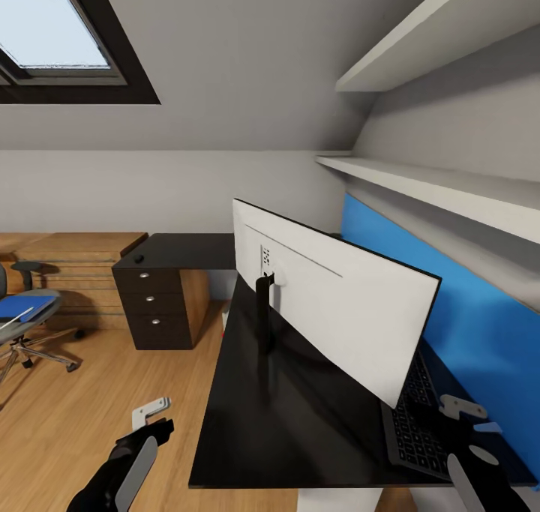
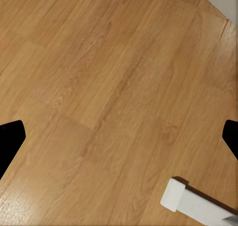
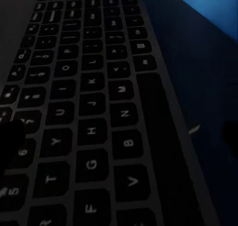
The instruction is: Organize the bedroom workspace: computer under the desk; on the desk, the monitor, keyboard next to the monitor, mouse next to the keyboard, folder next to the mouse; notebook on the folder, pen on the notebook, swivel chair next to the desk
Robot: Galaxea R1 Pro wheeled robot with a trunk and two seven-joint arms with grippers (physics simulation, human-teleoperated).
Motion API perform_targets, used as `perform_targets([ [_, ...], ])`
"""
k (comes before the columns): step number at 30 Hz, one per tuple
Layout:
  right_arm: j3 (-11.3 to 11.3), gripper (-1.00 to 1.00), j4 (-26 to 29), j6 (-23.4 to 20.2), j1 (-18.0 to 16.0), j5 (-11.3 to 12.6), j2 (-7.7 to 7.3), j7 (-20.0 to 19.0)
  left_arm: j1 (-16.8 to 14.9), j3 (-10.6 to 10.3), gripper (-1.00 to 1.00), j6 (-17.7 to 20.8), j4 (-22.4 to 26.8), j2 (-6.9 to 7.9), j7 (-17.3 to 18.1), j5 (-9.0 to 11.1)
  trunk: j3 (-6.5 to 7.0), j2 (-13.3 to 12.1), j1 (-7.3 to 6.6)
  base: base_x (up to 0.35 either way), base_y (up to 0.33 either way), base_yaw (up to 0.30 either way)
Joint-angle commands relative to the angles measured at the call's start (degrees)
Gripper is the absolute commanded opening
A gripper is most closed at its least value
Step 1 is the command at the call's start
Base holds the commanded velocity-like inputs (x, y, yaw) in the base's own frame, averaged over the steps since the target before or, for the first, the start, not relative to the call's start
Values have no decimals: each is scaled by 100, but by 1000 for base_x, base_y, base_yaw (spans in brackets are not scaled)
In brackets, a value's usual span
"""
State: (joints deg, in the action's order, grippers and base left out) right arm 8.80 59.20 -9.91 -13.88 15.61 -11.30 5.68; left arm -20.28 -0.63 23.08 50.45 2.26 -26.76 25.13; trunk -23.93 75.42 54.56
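The monitor (image 1: 337, 302) stands on the desk (image 1: 285, 414) with its white back to the camera. The keyboard (image 1: 416, 414) lies just behind it at four o'clock, against the blue panel. A small black object, likely the mouse (image 1: 139, 258), sits on the far wing at ten o'clock.

Outstanding: the folder (image 1: 26, 304) and pen (image 1: 16, 318) lie on the swivel chair (image 1: 30, 324), well apart at nine o'clock.

The left gripper (image 1: 154, 416) hangs open and empty over the floor. The right gripper (image 1: 469, 414) hovers over the keyboard; its grasp cannot be judged.

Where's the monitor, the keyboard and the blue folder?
monitor (image 1: 345, 302), head view, middle of its white back.
keyboard (image 3: 94, 132), right wrist view, on the H key.
folder (image 1: 26, 304), head view, its blue cover on the chair seat.
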Motion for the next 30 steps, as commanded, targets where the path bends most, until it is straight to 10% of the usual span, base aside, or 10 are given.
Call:
perform_targets([
  [1, -6, 100, 11, -30, -7, 55, -3, 31, -2, -7, 100, 18, 14, -1, -35, 49, -7, 4, 0, 0, 0, 0],
  [30, -2, 100, 12, -38, -27, 57, 6, 39, -2, -7, 100, 21, 18, -41, -43, 53, -348, 766, 417, 0, 0, 0],
])
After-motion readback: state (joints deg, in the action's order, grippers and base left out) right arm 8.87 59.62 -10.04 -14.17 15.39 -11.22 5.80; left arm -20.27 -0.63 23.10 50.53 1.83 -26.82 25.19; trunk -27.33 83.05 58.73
